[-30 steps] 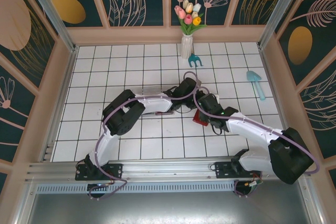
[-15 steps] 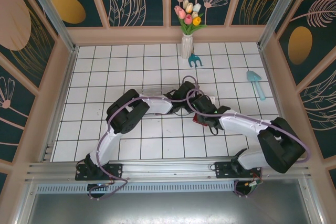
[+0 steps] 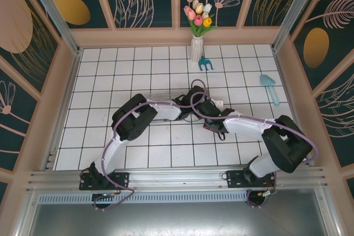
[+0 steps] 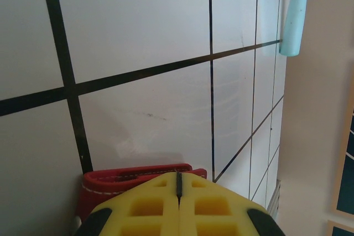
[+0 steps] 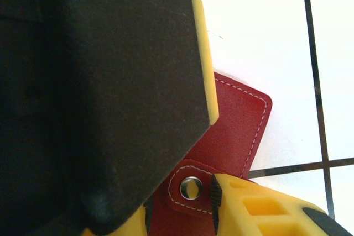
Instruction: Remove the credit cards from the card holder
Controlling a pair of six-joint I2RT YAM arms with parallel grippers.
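left wrist, hand: left gripper, yellow ribbed plastic fingers pressed flat together; thin dark seam between them, nothing seen clamped.
left wrist, target: red stitched leather folding card holder right under the fingertips, its thick folded edge facing the camera.
left wrist, other: turquoise plastic scoop far off by the wall; glossy white tiled table with dark grout.
right wrist, hand: right gripper, two yellow ribbed fingers with dark tips, straddling the snap tab; cannot tell whether they pinch it.
right wrist, axis: card holder runs on a diagonal from lower left to upper right; rounded corner, white stitching, metal stud.
top external, relation: both grippers meet over the card holder at mid-table; the right looks nearer the tab.
credit cards: judged to be inside the folded card holder.
next move: probably hinges on lifting that tab.
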